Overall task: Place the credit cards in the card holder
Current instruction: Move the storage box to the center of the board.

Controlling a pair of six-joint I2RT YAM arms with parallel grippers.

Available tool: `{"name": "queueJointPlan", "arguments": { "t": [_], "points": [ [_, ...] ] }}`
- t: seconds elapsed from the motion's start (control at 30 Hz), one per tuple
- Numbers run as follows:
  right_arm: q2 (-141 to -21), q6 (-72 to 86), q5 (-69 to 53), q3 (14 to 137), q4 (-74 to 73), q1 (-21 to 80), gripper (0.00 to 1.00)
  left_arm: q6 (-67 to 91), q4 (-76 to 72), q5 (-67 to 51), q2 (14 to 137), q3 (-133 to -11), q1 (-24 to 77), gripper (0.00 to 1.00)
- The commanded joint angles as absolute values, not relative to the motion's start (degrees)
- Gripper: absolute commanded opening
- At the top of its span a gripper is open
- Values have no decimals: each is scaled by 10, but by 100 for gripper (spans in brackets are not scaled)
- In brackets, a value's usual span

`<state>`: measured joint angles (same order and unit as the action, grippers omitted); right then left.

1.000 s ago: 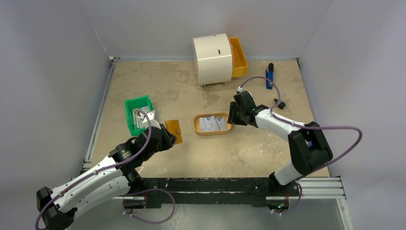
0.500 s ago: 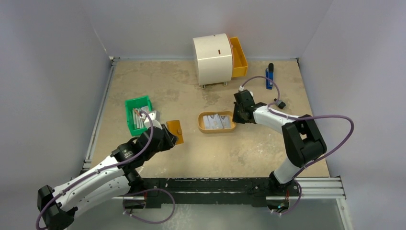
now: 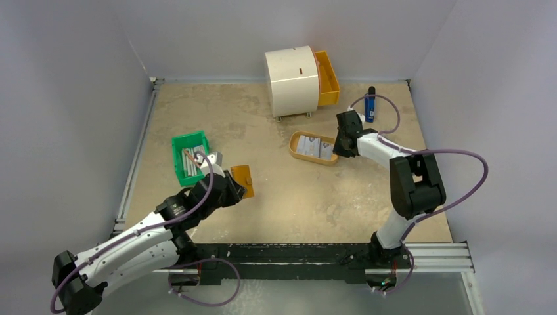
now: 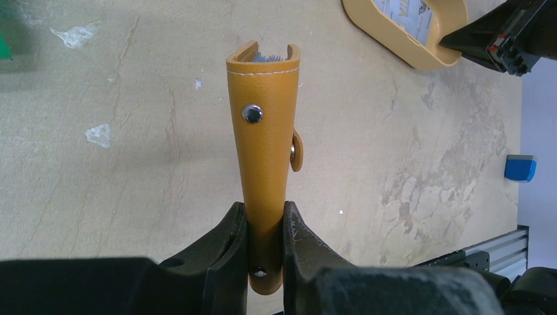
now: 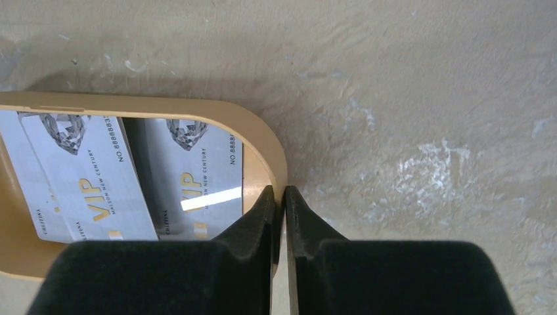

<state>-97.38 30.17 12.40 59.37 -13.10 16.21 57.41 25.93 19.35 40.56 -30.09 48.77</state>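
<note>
Tray has slid back and right across the desk, from the middle to near the white drum. My right fingers are clenched on its right rim, pinching the wall. Cards lie flat inside the tray, overlapping, grey with gold VIP print. My left fingers grasp the tan card holder by its near end, open mouth pointing away from me, snap stud facing the wrist camera. Card holder is near the green bin, well apart from the tray.
</note>
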Motion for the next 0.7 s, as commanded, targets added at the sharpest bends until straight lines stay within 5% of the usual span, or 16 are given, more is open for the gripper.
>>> {"name": "queueJointPlan", "arguments": {
  "t": [0.0, 0.4, 0.67],
  "points": [
    [-975, 292, 118, 628, -121, 162, 14, 558, 210, 186, 406, -303, 486, 0],
    [-888, 298, 101, 599, -142, 162, 56, 532, 176, 166, 423, -291, 485, 0],
    [-696, 305, 61, 492, -169, 174, 58, 532, 46, 98, 514, -275, 486, 0]
  ]
}}
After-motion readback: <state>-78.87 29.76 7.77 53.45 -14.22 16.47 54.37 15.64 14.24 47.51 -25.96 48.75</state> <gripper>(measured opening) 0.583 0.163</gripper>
